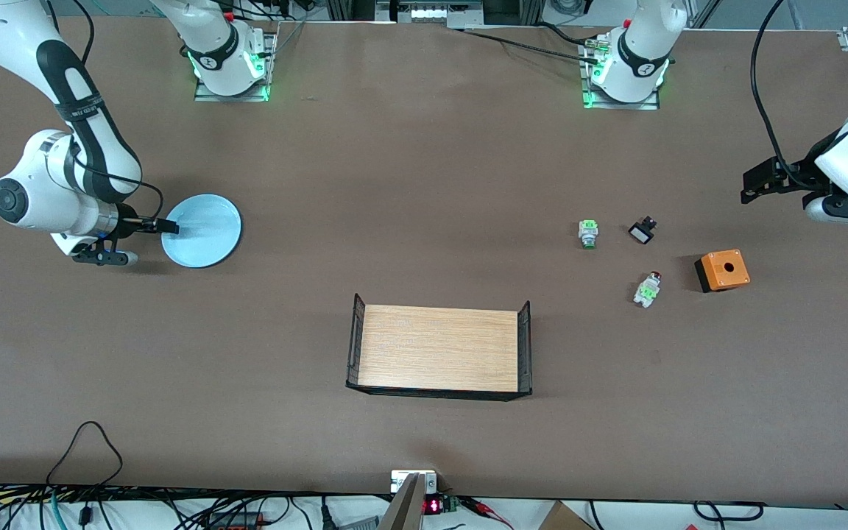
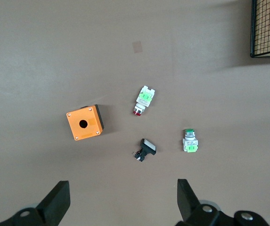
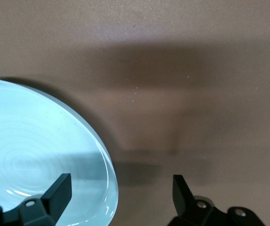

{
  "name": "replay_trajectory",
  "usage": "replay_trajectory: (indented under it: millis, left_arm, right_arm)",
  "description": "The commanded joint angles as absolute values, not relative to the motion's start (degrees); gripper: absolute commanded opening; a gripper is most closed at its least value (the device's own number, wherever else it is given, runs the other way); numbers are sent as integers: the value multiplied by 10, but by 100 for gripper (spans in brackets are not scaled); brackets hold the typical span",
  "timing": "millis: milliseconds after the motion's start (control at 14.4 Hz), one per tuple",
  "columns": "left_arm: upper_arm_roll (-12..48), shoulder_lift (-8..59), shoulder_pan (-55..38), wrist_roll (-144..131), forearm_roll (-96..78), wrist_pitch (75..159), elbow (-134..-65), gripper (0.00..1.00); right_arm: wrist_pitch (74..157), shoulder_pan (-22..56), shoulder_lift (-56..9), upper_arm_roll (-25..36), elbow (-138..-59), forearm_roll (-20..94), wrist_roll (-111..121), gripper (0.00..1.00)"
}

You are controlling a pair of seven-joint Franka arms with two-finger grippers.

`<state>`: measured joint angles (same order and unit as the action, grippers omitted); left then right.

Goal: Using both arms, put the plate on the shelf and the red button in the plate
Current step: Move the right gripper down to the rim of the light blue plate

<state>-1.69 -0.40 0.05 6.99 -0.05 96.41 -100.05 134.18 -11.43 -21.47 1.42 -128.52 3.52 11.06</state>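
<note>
The light blue plate (image 1: 203,230) lies flat toward the right arm's end of the table. My right gripper (image 1: 164,228) is open at its rim. In the right wrist view (image 3: 120,184) one finger is over the plate's (image 3: 31,155) inside and the other is over bare table outside the rim, with a gap on both sides. The red button (image 1: 647,288) lies on its side toward the left arm's end. My left gripper (image 1: 760,182) hangs open and empty over the table's end; its wrist view (image 2: 123,189) shows the red button (image 2: 143,100) well ahead of the fingertips.
Near the red button lie a green-capped button (image 1: 588,233), a small black-and-white part (image 1: 642,231) and an orange box (image 1: 722,269) with a round hole. A wooden tray with black mesh end walls (image 1: 355,340) stands mid-table, nearer the front camera.
</note>
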Motion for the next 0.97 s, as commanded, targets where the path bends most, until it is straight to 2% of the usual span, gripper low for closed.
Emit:
replay_trajectory:
  millis: [0, 139, 208, 347, 694, 903]
  left_arm:
    - [-17, 4, 3, 79, 10, 950, -983, 100]
    - [-17, 3, 3, 79, 10, 950, -983, 100]
    - [-17, 4, 3, 79, 10, 950, -983, 100]
    - [-17, 4, 3, 79, 10, 950, -983, 100]
    - [-17, 4, 3, 79, 10, 950, -983, 100]
    - [-17, 4, 3, 79, 10, 950, -982, 100]
  right_arm:
    - [1346, -123, -212, 6, -1290, 41, 120, 83]
    - [1341, -121, -213, 6, -1290, 40, 122, 68]
    - [1339, -122, -213, 6, -1290, 39, 125, 51]
    - [1335, -123, -213, 6, -1290, 39, 147, 27]
    - [1332, -124, -214, 6, -1290, 40, 146, 1]
    - [1318, -123, -214, 5, -1288, 40, 141, 0]
